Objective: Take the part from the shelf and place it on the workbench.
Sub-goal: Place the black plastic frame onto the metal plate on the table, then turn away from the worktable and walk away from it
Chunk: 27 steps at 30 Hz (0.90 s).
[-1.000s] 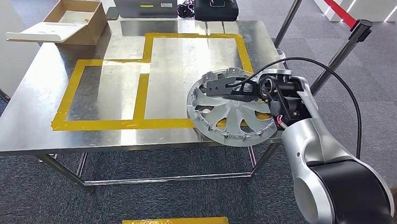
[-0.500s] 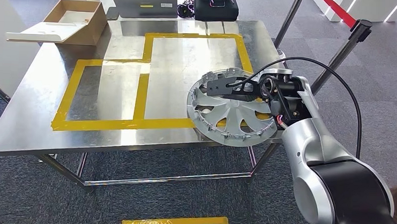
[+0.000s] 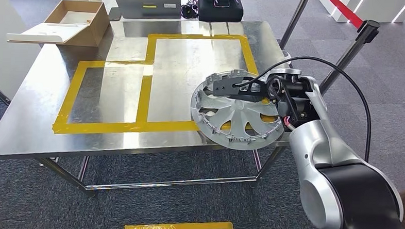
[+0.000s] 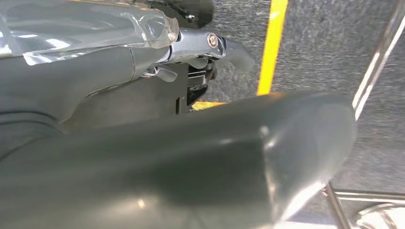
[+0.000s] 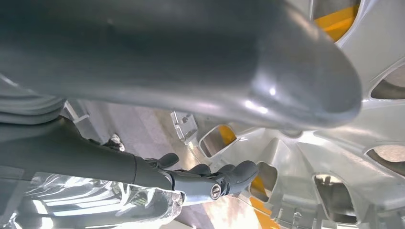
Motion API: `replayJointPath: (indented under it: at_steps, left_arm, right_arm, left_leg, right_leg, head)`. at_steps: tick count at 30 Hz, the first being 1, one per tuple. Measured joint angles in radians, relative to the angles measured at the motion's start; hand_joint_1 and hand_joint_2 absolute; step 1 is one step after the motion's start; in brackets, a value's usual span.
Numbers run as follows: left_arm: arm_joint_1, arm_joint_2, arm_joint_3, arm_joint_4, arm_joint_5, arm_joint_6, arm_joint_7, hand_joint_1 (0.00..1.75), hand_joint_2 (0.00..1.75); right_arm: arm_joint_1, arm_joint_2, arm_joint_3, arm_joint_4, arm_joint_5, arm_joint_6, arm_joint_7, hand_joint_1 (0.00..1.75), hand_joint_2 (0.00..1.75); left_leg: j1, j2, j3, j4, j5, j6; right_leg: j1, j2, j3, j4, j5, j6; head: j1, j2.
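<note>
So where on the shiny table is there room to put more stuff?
Both yellow-taped rectangles: the left one is bare, the big one free at its far end. It's crowded where the right hand holds the silver spoked wheel cover, and by the cardboard box.

The part, a wheel cover, looks like moulded plastic with a satin silver-grey finish, its spokes smooth, its rim ribbed with small clips. Beneath the fingers, the workbench is brushed sheet metal, shiny enough to throw reflections, banded with glossy yellow tape. The right hand has matt black fingers; close up, the thumb is smooth grey plastic with a soft sheen. Well beyond the fingertips sits a plain brown cardboard box. The floor is rough dark carpet.
</note>
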Motion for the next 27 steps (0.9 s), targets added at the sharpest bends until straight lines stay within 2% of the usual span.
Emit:
replayJointPath:
  at_steps: [3, 7, 10, 11, 12, 14, 15, 16, 17, 19, 20, 21, 24, 25, 26, 27]
  left_arm:
    - [-0.006, 0.0, 0.0, 0.0, 0.0, -0.006, 0.029, 0.0, 1.75]
    - [-0.007, 0.001, 0.0, 0.0, -0.009, -0.017, 0.039, 0.0, 1.75]
    - [-0.006, 0.0, 0.0, 0.0, -0.008, -0.02, 0.039, 0.0, 1.75]
    - [-0.006, 0.0, 0.0, 0.0, -0.009, -0.021, 0.039, 0.0, 1.75]
    - [-0.006, -0.001, -0.001, 0.0, -0.01, -0.021, 0.038, 0.0, 1.75]
    - [-0.005, -0.001, -0.001, 0.0, -0.015, -0.019, 0.037, 0.0, 1.75]
    - [-0.005, -0.002, -0.001, 0.0, -0.016, -0.018, 0.037, 0.0, 1.75]
    - [-0.005, -0.002, -0.001, 0.0, -0.017, -0.017, 0.037, 0.0, 1.75]
    - [-0.005, -0.002, -0.002, 0.0, -0.017, -0.016, 0.037, 0.0, 1.75]
    - [-0.005, -0.002, -0.002, 0.0, -0.018, -0.014, 0.037, 0.0, 1.75]
    - [-0.006, -0.002, -0.002, 0.0, -0.019, -0.011, 0.037, 0.0, 1.75]
    - [-0.006, -0.002, -0.003, 0.0, -0.021, -0.007, 0.037, 0.0, 1.75]
    - [-0.009, -0.002, -0.006, -0.001, -0.036, 0.002, 0.037, 0.0, 1.75]
    - [-0.009, -0.002, -0.007, -0.001, -0.042, 0.005, 0.037, 0.0, 1.75]
    - [-0.01, -0.002, -0.009, -0.001, -0.046, 0.008, 0.036, 0.0, 1.75]
    - [-0.011, -0.001, -0.01, -0.001, -0.048, 0.012, 0.035, 0.0, 1.75]
  right_arm:
    - [0.0, -0.005, -0.009, 0.0, 0.003, 0.0, 0.002, 0.0, 0.0]
    - [0.001, -0.01, -0.022, 0.0, 0.005, 0.0, 0.004, 0.0, 0.0]
    - [0.001, -0.013, -0.029, -0.003, 0.006, 0.0, 0.003, 0.0, 0.0]
    - [0.001, -0.014, -0.03, -0.005, 0.007, 0.0, 0.003, 0.0, 0.0]
    - [0.002, -0.016, -0.031, -0.005, 0.008, 0.0, 0.003, 0.0, 0.0]
    - [0.01, -0.02, -0.032, -0.005, 0.013, 0.0, 0.004, 0.0, 0.0]
    - [0.017, -0.022, -0.032, -0.005, 0.015, 0.0, 0.005, 0.0, 0.0]
    - [0.023, -0.023, -0.033, -0.005, 0.016, 0.0, 0.006, 0.0, 0.0]
    - [0.026, -0.024, -0.033, -0.005, 0.017, 0.0, 0.007, 0.0, 0.0]
    - [0.028, -0.025, -0.033, -0.005, 0.02, 0.0, 0.008, 0.0, 0.0]
    - [0.027, -0.024, -0.033, -0.005, 0.021, 0.0, 0.008, 0.0, 0.0]
    - [0.027, -0.023, -0.033, -0.005, 0.022, 0.0, 0.008, 0.0, 0.0]
    - [0.028, -0.022, -0.034, -0.005, 0.027, 0.0, 0.009, 0.0, 0.0]
    - [0.027, -0.021, -0.034, -0.005, 0.029, 0.0, 0.01, 0.0, 0.0]
    - [0.026, -0.02, -0.034, -0.006, 0.031, 0.0, 0.011, 0.0, 0.0]
    - [0.025, -0.018, -0.034, -0.006, 0.031, 0.0, 0.011, 0.0, 0.0]
  left_leg:
    - [0.0, 0.0, 0.0, 0.0, 0.0, 0.0]
    - [-0.008, -0.002, -0.001, 0.004, -0.003, 0.007]
    - [-0.006, -0.001, 0.008, -0.013, 0.009, 0.021]
    - [-0.004, -0.001, 0.012, -0.021, 0.015, 0.027]
    - [-0.003, 0.0, 0.014, -0.026, 0.019, 0.031]
    - [-0.007, 0.0, 0.012, -0.027, 0.021, 0.033]
    - [-0.008, -0.002, 0.011, -0.027, 0.022, 0.034]
    - [-0.009, -0.003, 0.01, -0.026, 0.023, 0.033]
    - [-0.009, -0.005, 0.01, -0.024, 0.023, 0.032]
    - [-0.01, -0.006, 0.008, -0.018, 0.022, 0.025]
    - [-0.012, -0.007, 0.004, -0.012, 0.021, 0.02]
    - [-0.014, -0.007, 0.0, -0.008, 0.022, 0.012]
    - [-0.014, -0.009, -0.009, -0.01, 0.031, -0.009]
    - [-0.012, -0.006, -0.013, -0.006, 0.024, -0.014]
    - [-0.011, -0.001, -0.02, 0.012, 0.003, -0.019]
    - [-0.01, 0.006, -0.033, 0.049, -0.03, -0.023]
  right_leg:
    - [0.0, 0.0, 0.0, 0.0, 0.0, 0.0]
    - [-0.005, 0.0, 0.002, -0.006, 0.003, 0.007]
    - [-0.008, 0.0, 0.0, 0.0, -0.003, 0.013]
    - [-0.008, 0.0, -0.011, 0.023, -0.02, 0.012]
    - [-0.007, 0.0, -0.032, 0.07, -0.047, 0.01]
    - [-0.002, 0.001, -0.095, 0.211, -0.109, 0.007]
    - [-0.001, 0.001, -0.121, 0.267, -0.126, 0.006]
    - [-0.001, 0.001, -0.131, 0.289, -0.125, 0.005]
    - [-0.001, 0.001, -0.119, 0.264, -0.104, 0.002]
    - [-0.001, 0.0, -0.052, 0.131, -0.045, -0.003]
    - [-0.001, 0.001, -0.023, 0.071, -0.024, -0.008]
    - [0.0, 0.002, -0.007, 0.037, -0.014, -0.011]
    - [0.004, 0.001, -0.011, 0.028, -0.005, -0.029]
    - [0.003, -0.001, -0.015, 0.027, 0.001, -0.037]
    - [0.002, -0.004, -0.019, 0.026, 0.006, -0.045]
    - [0.0, -0.007, -0.025, 0.024, 0.012, -0.052]
  head:
    - [0.0, 0.0]
    - [-0.001, 0.0]
    - [0.001, 0.0]
    - [0.001, 0.0]
    - [0.003, 0.0]
    - [0.003, 0.0]
    - [0.003, 0.0]
    - [0.003, 0.0]
    - [0.003, 0.0]
    - [0.004, 0.0]
    - [0.003, 0.0]
    - [0.002, 0.0]
    - [0.002, 0.0]
    - [0.002, 0.0]
    - [0.0, 0.0]
    - [-0.002, 0.0]
